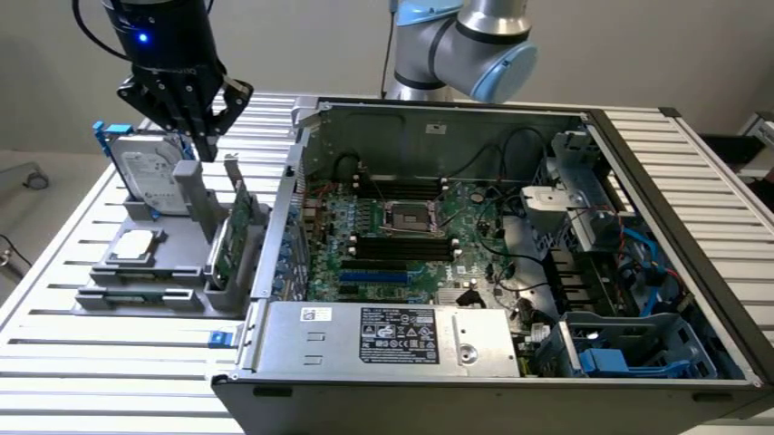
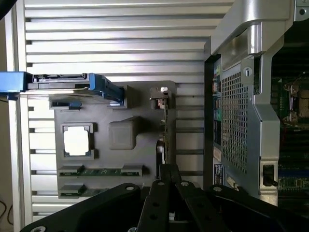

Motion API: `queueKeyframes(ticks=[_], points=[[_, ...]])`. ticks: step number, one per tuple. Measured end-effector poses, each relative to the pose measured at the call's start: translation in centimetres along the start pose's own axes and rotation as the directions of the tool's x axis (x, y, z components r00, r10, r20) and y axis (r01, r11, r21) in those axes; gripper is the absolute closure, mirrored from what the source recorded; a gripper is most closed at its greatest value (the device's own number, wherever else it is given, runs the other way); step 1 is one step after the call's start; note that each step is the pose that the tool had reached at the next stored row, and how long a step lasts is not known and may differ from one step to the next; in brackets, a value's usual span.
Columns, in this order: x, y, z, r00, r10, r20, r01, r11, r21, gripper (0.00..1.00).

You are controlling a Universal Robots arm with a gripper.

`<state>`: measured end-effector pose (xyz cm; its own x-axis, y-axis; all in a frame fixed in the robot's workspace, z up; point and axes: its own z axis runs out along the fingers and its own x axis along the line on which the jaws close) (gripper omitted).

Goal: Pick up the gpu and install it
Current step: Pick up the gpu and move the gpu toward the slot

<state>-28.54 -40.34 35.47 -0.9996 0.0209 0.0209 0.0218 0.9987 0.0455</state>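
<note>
The gpu [image 1: 238, 220] stands on edge in a slot of the grey parts holder [image 1: 145, 294], on the exterior view's left, beside the open computer case. Its green board faces the case. In the wrist view the gpu [image 2: 164, 126] shows edge-on, with its silver bracket [image 2: 160, 93] at one end. My gripper [image 1: 201, 143] hangs above the holder, a little above the card's far end, fingers together and holding nothing. From the wrist, the gripper [image 2: 167, 170] lines up with the card's thin edge.
The holder also carries a silver hard drive in a blue frame [image 1: 151, 177], a processor chip [image 1: 136, 243] and memory sticks [image 2: 100, 171]. The open case [image 1: 274, 263] holds the motherboard [image 1: 400, 245], with blue slots [image 1: 375, 275] near the power supply [image 1: 387, 335].
</note>
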Motion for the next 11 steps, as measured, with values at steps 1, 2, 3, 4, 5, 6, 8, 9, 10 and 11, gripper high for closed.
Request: queueKeyframes(ticks=[1, 2, 3, 4, 5, 6, 8, 9, 10, 11], points=[[0.0, -0.04, 0.00, 1.0000, 0.000, -0.0018, 0.000, 1.0000, 0.0001, 0.89], [0.0, -0.12, 0.01, 1.0000, 0.000, -0.0025, 0.000, 1.0000, 0.0001, 0.89], [0.0, -0.20, 0.02, 1.0000, 0.000, -0.0027, 0.000, 1.0000, 0.0001, 0.89], [0.0, -0.31, 0.03, 1.0000, 0.000, -0.0029, 0.000, 1.0000, 0.0001, 0.89], [0.0, -0.48, 0.04, 1.0000, 0.000, -0.0029, 0.000, 1.0000, 0.0001, 0.89], [0.0, -0.70, 0.04, 1.0000, 0.000, -0.0030, 0.000, 1.0000, 0.0001, 0.89], [0.1, -0.94, 0.05, 1.0000, 0.000, -0.0029, 0.000, 1.0000, 0.0000, 0.89], [0.1, -1.03, 0.04, 1.0000, 0.000, -0.0029, 0.000, 1.0000, 0.0001, 0.89], [0.1, -1.06, 0.04, 1.0000, 0.000, -0.0028, 0.000, 1.0000, 0.0001, 0.88], [0.1, -1.07, 0.04, 1.0000, 0.000, -0.0029, 0.000, 1.0000, 0.0001, 0.83]])
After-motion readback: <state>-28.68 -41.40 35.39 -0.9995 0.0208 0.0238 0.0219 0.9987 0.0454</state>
